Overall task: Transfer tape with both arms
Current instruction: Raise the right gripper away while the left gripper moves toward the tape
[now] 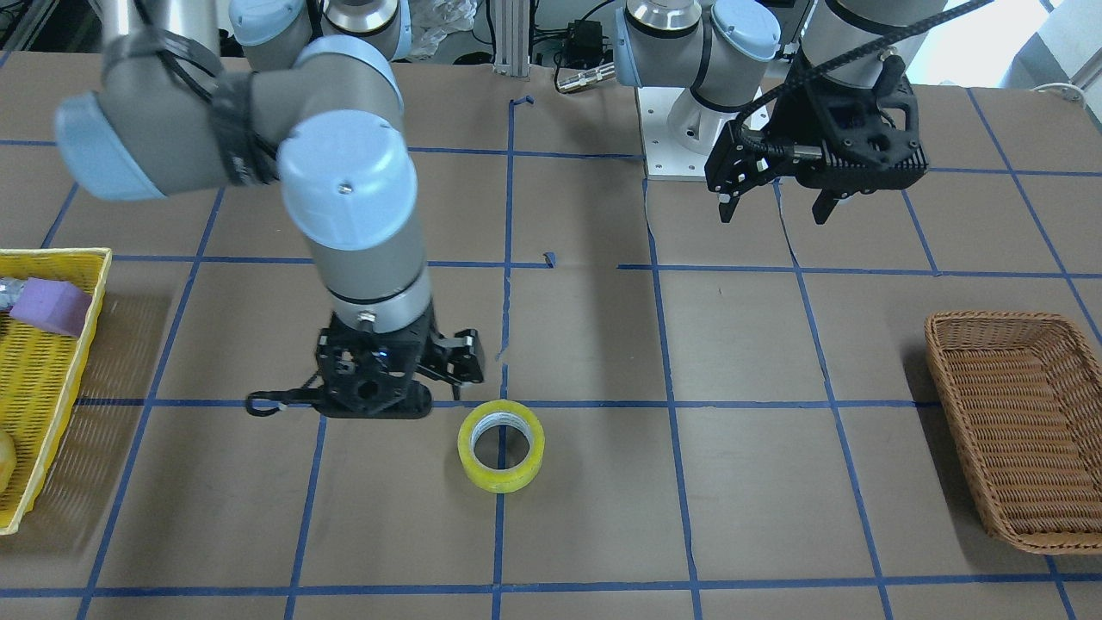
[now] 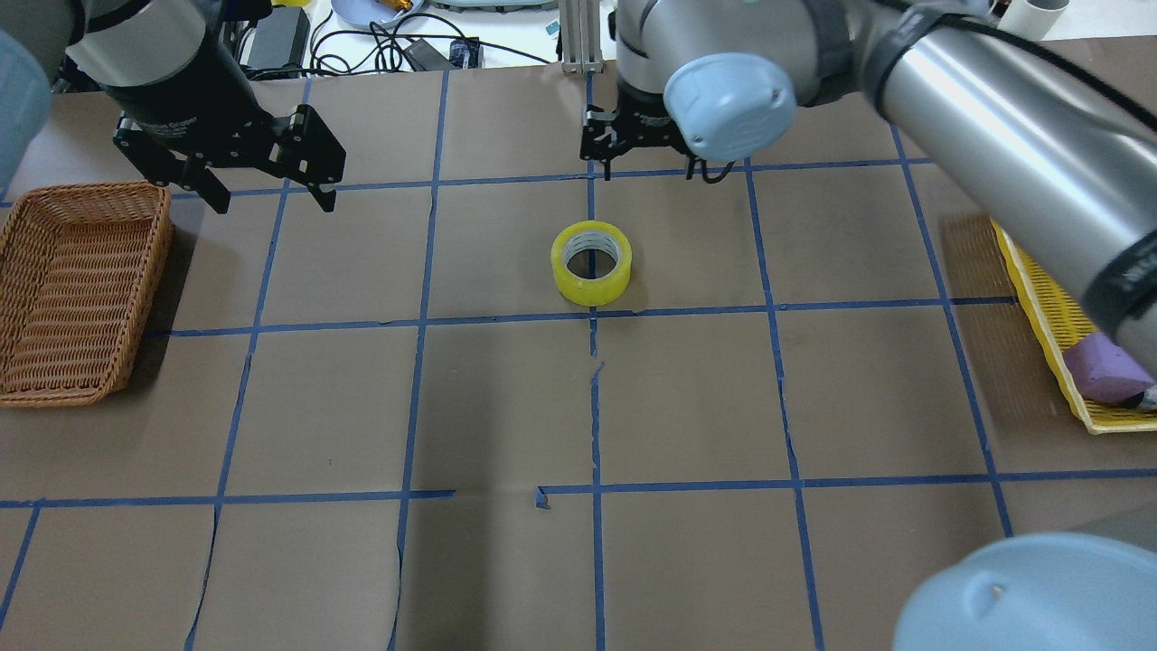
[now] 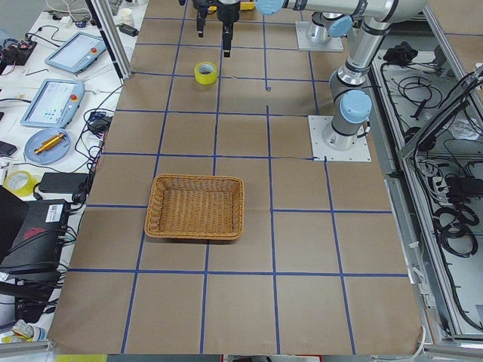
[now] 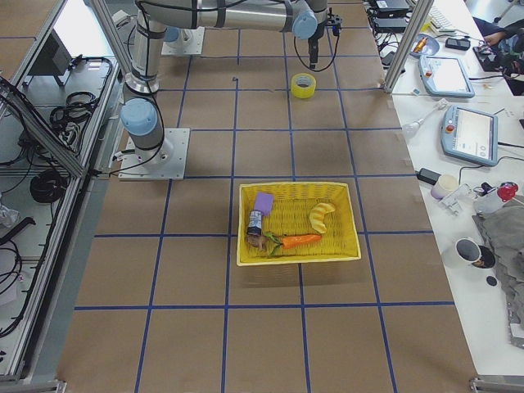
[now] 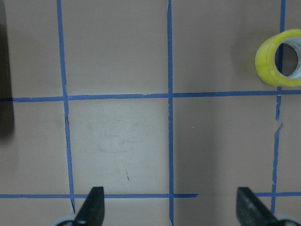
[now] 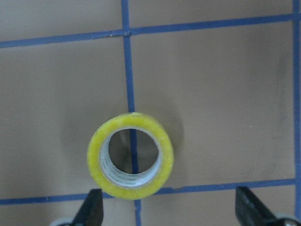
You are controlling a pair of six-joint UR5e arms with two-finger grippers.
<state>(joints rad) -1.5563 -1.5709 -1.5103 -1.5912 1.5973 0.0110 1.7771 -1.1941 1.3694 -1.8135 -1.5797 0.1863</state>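
Note:
The yellow tape roll [image 1: 501, 446] lies flat on the brown table near its middle, on a blue grid line; it also shows in the overhead view [image 2: 591, 263]. My right gripper [image 2: 647, 170] hovers open just beside and above it. In the right wrist view the tape [image 6: 130, 162] sits ahead of the open gripper [image 6: 171, 213], nearer the left finger. My left gripper [image 1: 775, 208] is open and empty, held high off to the side near the robot's base. In the left wrist view the tape [image 5: 281, 64] shows far at the upper right.
An empty brown wicker basket [image 1: 1016, 413] stands on the robot's left side of the table. A yellow basket [image 1: 82, 344] on the robot's right holds a purple sponge [image 1: 50, 306] and other items. Blue tape lines form a grid on the table.

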